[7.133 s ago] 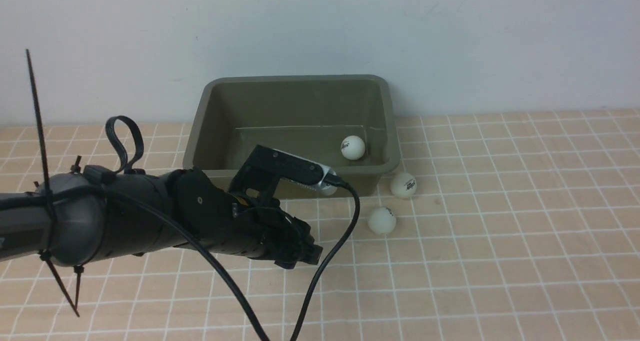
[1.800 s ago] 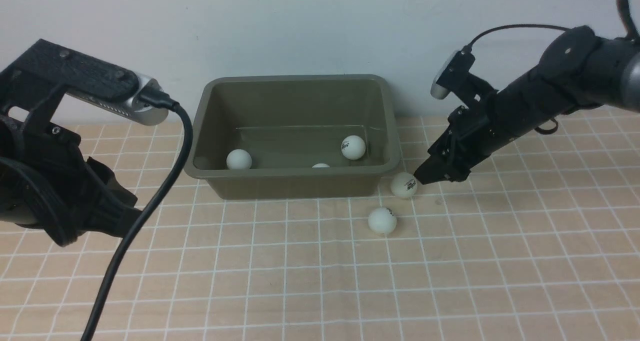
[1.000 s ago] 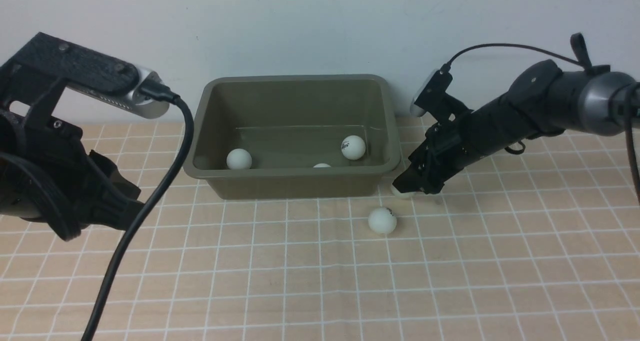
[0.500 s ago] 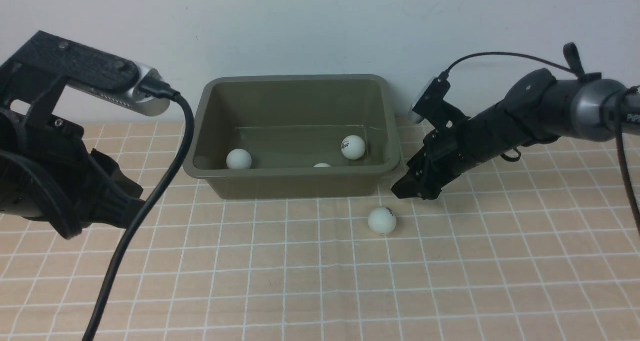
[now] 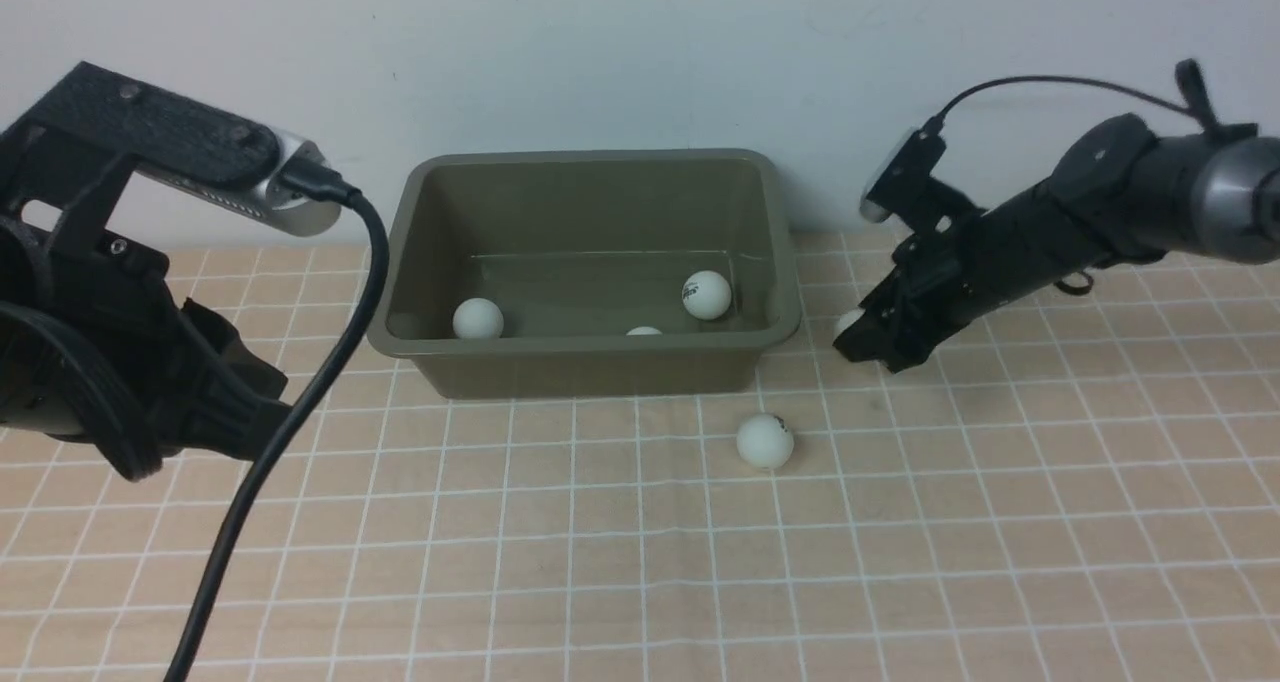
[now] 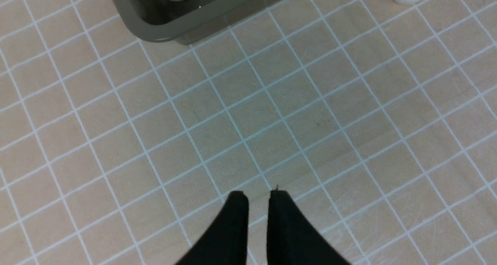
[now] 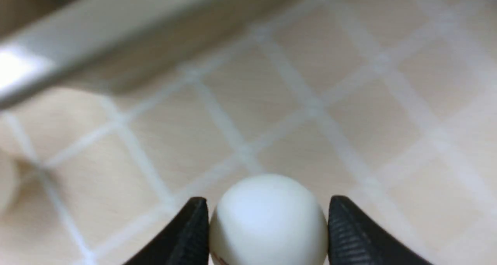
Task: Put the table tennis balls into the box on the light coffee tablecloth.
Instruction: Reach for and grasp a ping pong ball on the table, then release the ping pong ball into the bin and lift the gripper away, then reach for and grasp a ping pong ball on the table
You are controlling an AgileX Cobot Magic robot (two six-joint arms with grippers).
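Here the right pincer (image 7: 268,203) is clenched on one table tennis ball (image 7: 268,226), a finger pressed to each side, just off the box (image 5: 590,370) at its 3 o'clock. A second ball (image 5: 765,441) lies loose on the light coffee tablecloth (image 5: 1000,512) at the box's 5 o'clock. Inside the box sit the left ball (image 5: 478,318) at 8 o'clock, the middle ball (image 5: 643,331) at 6, half hidden by the near wall, and the right ball (image 5: 706,294) toward 4. The left pincer (image 6: 257,193), off at the box's 8 o'clock, hangs over bare cloth, fingers almost together, gripping nothing.
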